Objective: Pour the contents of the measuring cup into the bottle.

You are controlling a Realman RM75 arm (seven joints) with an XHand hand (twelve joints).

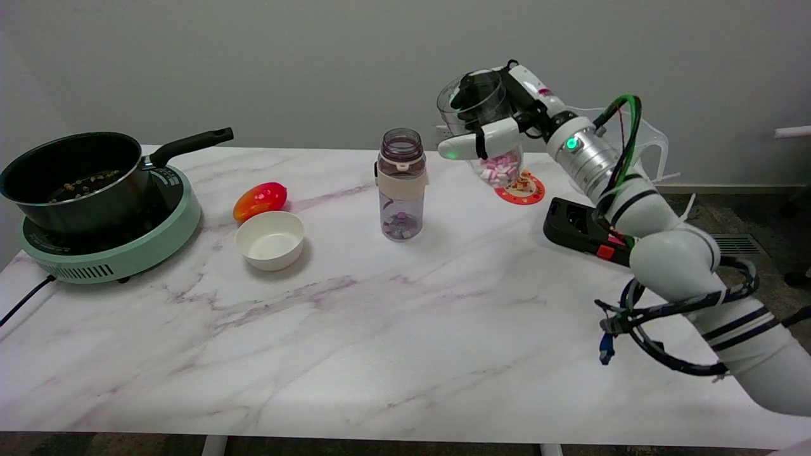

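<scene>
Behind the right hand (pixel 500 120) and forearm, large clear jug (pixel 652 142) mostly hidden. Below the wrist, black device (pixel 580 227) partly covered, label unreadable. Far left of the hand, power cord (pixel 22 301) cut off by the edge.

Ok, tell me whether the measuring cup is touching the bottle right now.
Apart. The head view shows the measuring cup held in the air by the robot hand, up and right of the bottle, with wall and tabletop visible between them.
</scene>
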